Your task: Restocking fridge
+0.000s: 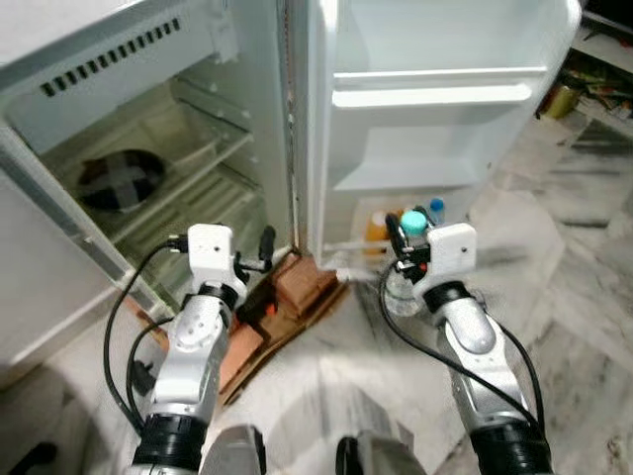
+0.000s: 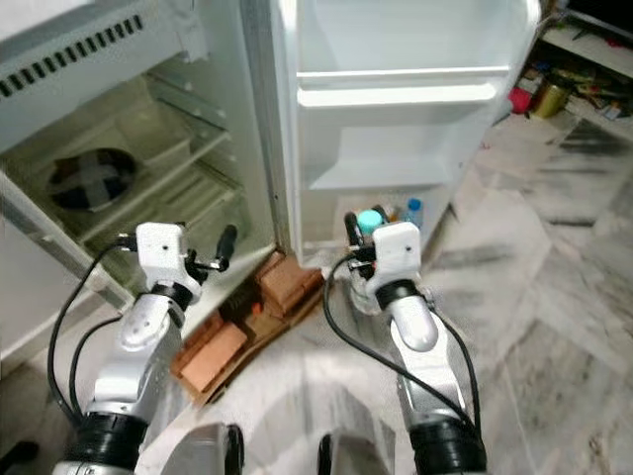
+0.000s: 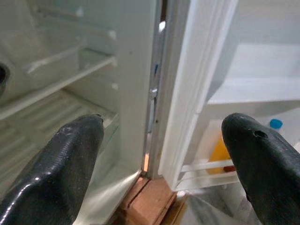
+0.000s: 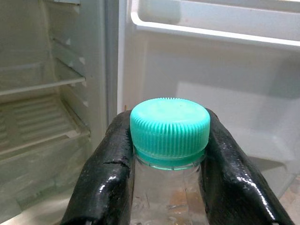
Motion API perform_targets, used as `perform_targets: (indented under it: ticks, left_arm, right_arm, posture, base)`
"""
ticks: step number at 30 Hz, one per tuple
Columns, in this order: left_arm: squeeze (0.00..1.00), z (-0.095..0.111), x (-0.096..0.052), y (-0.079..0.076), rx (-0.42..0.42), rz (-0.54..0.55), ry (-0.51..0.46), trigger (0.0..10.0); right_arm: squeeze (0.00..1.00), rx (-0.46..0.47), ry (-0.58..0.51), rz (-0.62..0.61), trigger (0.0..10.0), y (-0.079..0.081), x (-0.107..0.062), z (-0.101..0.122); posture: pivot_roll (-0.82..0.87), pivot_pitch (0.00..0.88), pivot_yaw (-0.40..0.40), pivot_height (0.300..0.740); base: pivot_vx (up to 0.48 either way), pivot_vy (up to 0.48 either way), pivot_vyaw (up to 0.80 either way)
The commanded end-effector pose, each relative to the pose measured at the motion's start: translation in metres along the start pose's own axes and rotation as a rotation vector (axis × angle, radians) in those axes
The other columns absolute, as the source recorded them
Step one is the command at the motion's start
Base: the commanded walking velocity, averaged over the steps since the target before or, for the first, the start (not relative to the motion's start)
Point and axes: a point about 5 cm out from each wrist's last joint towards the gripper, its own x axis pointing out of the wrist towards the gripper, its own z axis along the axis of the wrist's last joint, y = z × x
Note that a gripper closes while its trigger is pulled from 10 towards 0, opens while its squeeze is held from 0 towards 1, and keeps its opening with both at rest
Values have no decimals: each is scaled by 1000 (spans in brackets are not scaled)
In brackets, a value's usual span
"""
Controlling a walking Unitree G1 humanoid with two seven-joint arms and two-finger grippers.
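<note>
Before the open fridge (image 1: 148, 148), the right gripper (image 4: 168, 154) has its two black fingers (image 4: 105, 178) pressed against the neck of a clear bottle (image 1: 404, 287) with a teal cap (image 4: 169, 131), holding it upright just in front of the door (image 1: 435, 119). Behind it, an orange bottle (image 1: 377, 230) and a blue-capped one (image 1: 436, 209) stand in the bottom door shelf. Over the bricks (image 1: 297, 282) by the hinge, the left gripper (image 3: 159, 154) is spread wide, holding nothing.

Clear plastic bottle (image 4: 166, 197) with ridged turquoise plastic cap (image 4: 169, 129), glossy black rubbery right claw (image 4: 167, 154) fingers, smooth white plastic fridge door (image 1: 445, 89) shelves, polished veined marble floor (image 1: 584, 267), rough reddish bricks (image 1: 302, 282)
</note>
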Motion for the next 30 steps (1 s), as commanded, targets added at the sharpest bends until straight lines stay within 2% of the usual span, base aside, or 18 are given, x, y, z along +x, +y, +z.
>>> perform_targets:
  ticks: [1, 4, 6, 14, 27, 30]
  left_arm:
    - [0, 0, -4, 9, 17, 33, 6, 10000]
    - [0, 1, -9, 14, 21, 48, 5, 10000]
    - [0, 0, -18, 21, 29, 66, 15, 10000]
    - [0, -5, -33, 29, 46, 88, 42, 10000]
    - [0, -1, -32, 28, 49, 86, 47, 10000]
    - [0, -1, -33, 29, 49, 89, 52, 10000]
  right_arm:
    - [0, -1, -56, 7, 10000, 1, 1, 11]
    - [0, -5, -54, -1, 10000, -2, -2, 11]
    - [0, -12, -40, -18, 10000, -7, -9, 8]
    - [0, -12, -15, -47, 10000, -11, -22, 3]
    - [0, -9, -3, -43, 10000, -7, -23, 1]
    - [0, -22, -8, -35, 10000, -8, -23, 2]
  posture:
    - [-14, 145, -14, 740]
    - [-13, 144, -14, 740]
    - [-10, 145, -13, 740]
    - [-2, 147, -5, 740]
    - [2, 146, 7, 740]
    - [3, 148, 4, 740]
  base:
    - [247, 0, 0]
    - [252, 0, 0]
    - [255, 0, 0]
    - [269, 0, 0]
    - [271, 0, 0]
    - [271, 336, 279]
